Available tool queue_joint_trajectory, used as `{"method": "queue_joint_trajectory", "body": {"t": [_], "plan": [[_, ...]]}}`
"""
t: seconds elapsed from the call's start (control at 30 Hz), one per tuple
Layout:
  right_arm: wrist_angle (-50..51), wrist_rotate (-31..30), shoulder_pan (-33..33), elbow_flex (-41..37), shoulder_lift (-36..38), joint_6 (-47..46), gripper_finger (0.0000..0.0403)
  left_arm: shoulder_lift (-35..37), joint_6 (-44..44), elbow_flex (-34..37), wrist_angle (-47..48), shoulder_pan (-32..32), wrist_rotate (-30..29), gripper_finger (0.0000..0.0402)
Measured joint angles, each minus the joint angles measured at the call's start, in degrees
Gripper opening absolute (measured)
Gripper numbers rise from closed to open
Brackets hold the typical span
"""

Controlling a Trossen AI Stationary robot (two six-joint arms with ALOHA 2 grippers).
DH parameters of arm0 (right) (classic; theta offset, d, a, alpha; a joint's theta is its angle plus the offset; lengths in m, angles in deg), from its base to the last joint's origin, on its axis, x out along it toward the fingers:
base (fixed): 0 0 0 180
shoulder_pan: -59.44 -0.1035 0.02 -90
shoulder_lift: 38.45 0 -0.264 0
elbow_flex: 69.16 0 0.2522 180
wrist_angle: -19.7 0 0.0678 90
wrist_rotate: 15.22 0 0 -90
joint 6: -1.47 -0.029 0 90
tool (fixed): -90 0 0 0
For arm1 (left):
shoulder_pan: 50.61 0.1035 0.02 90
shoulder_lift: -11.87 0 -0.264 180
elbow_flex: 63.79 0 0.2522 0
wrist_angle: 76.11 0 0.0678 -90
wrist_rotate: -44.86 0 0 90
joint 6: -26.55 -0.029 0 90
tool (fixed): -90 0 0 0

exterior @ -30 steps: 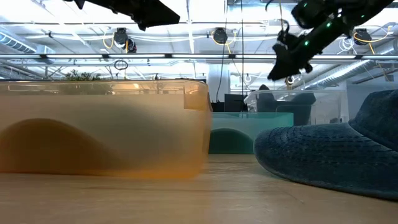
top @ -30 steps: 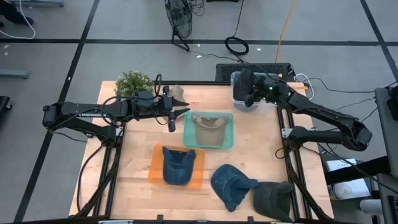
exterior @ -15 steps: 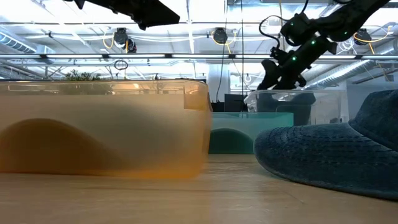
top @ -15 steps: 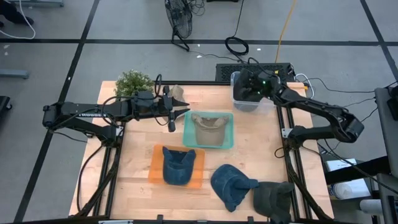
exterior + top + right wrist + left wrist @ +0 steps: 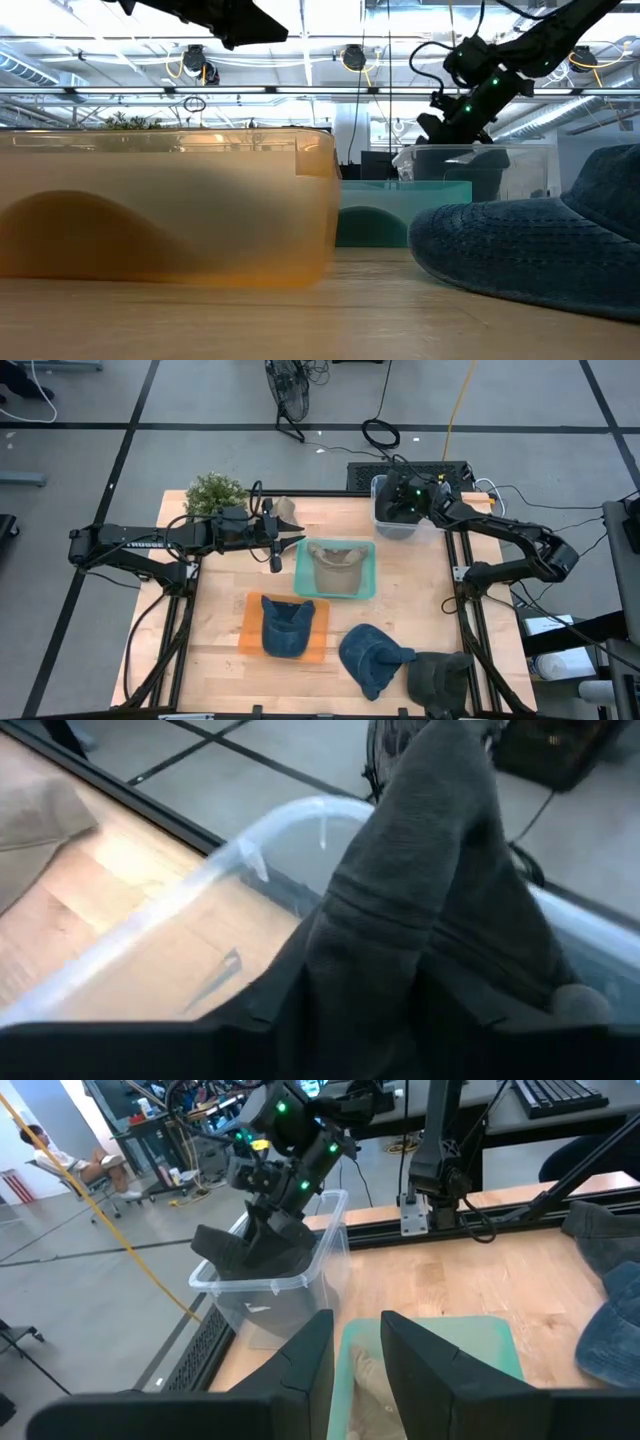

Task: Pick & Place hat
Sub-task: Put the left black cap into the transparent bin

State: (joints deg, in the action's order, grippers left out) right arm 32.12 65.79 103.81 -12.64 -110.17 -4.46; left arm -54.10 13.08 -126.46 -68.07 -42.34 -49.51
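My right gripper hangs over the clear bin at the table's far right corner, shut on a dark grey hat. In the left wrist view the hat's lower part sits within the bin's rim. My left gripper is open and waits above the table beside the teal bin's far left corner, touching nothing. A tan hat lies in the teal bin, and a blue hat lies in the orange bin. My right gripper pinches a bunched fold of the dark grey hat between its two fingers, coming from above and pointing down. The hat hangs below the fingers into the clear bin. Whether it touches the bin's floor I cannot tell.
A second blue hat and another dark hat lie on the table near its near right edge. A potted plant and a small tan object stand at the far left. Bare wood shows between the bins.
My right gripper has come down with the dark hat toward the clear bin, and its arm has drawn in toward the far edge. The hat now hangs into the bin.
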Motion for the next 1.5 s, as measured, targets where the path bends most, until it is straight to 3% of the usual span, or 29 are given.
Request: {"method": "queue_joint_trajectory", "body": {"t": [0.27,0.57,0.67,0.97,1.5], "plan": [[1.3,0.1,-2.1,0.0,6.4,6.1,0.0013,0.0,0.0,0.0,0.0,0.0,0.0,0.0097],[10.2,1.9,-2.5,0.0,9.6,7.7,0.0004,0.0,0.0,0.0,0.0,0.0,0.0,0.0097],[11.4,4.7,-2.8,0.0,9.5,7.1,0.0010,0.0,0.0,0.0,0.0,0.0,0.0,0.0097],[8.1,5.4,-4.4,0.0,9.0,6.6,0.0042,0.0,-0.3,0.0,-0.1,0.0,0.0,0.0097],[8.8,9.0,-5.0,0.0,2.5,5.3,0.0166,0.0,-0.1,0.0,0.0,0.0,0.0,0.0097]]}}
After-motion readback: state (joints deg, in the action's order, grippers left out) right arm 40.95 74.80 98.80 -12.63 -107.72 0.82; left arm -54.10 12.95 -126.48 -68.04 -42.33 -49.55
